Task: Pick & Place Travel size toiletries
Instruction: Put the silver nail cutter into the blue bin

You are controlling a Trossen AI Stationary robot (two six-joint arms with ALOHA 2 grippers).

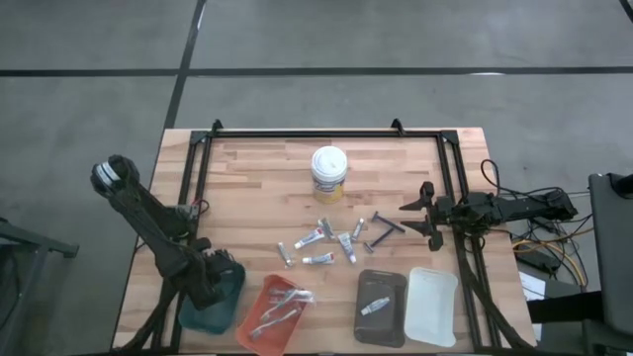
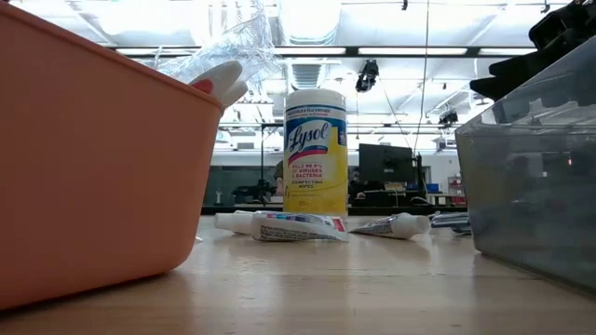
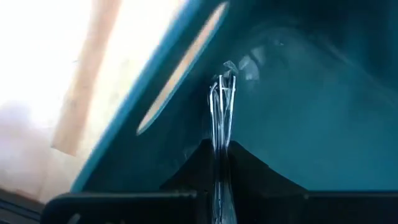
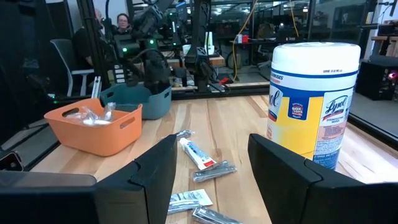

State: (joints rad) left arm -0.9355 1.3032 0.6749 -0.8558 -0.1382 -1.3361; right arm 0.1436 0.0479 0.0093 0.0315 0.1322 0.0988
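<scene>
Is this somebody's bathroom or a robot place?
Most likely a robot lab or workshop: two dark robot arms work at a wooden table, with monitors and cluttered benches behind under bright ceiling strip lights.

Overhead and table-level views, both on the wipes tub (image 1: pixel 328 173).

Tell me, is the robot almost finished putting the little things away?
Not yet. Wrapped items lie in the orange tray and a tube sits in the dark tray. The left gripper, jaws shut on a clear wrapper, is inside the teal tray. Several tubes and two razors wait on the table.
</scene>
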